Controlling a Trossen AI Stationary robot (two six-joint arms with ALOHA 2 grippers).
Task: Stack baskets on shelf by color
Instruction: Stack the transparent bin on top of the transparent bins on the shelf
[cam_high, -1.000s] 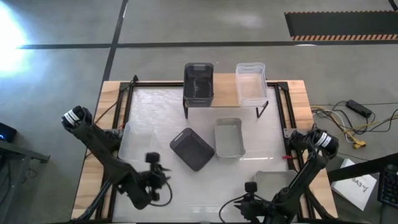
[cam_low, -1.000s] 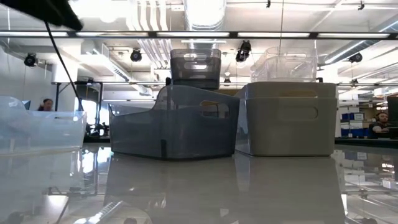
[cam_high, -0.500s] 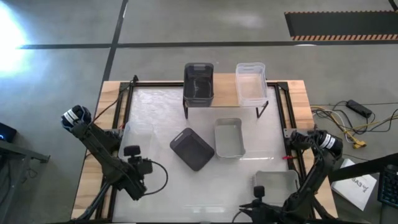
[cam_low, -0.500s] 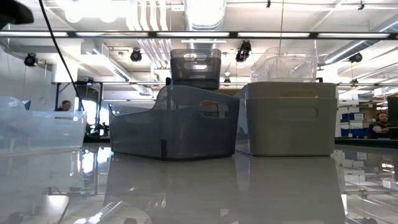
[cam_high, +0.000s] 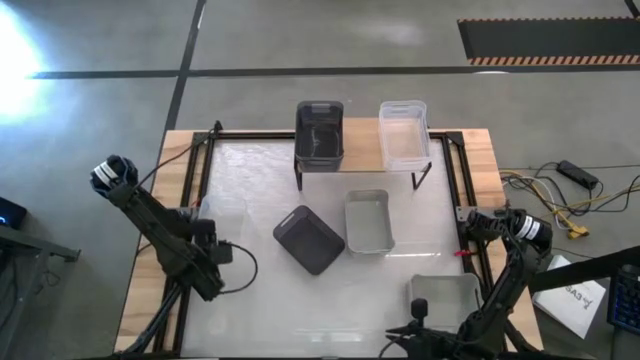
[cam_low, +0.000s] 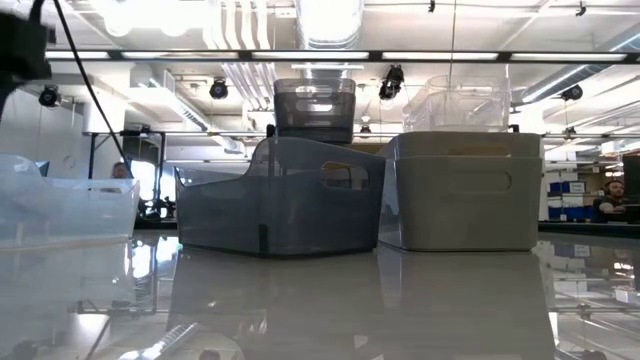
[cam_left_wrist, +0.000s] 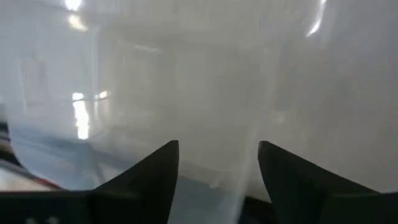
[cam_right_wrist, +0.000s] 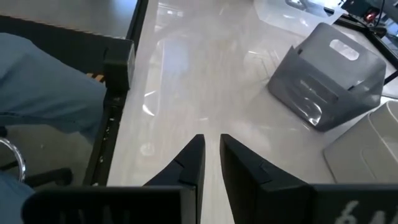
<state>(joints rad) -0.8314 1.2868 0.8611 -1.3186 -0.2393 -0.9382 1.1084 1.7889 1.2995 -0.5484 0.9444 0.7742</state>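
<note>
From above, a dark grey basket and a clear basket sat on the shelf; another dark one lay askew beside a light grey one. Wrist views: left gripper about half open (nothing held), right gripper nearly closed, empty.

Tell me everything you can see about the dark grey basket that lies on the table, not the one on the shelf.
The dark grey basket is a deep, smoky translucent plastic bin with rounded corners and a handle slot in its wall. It sits open side up, empty, turned at an angle to the table edges near the table's middle. The light grey basket stands right beside it; contact is unclear. No end effector touches it.
</note>
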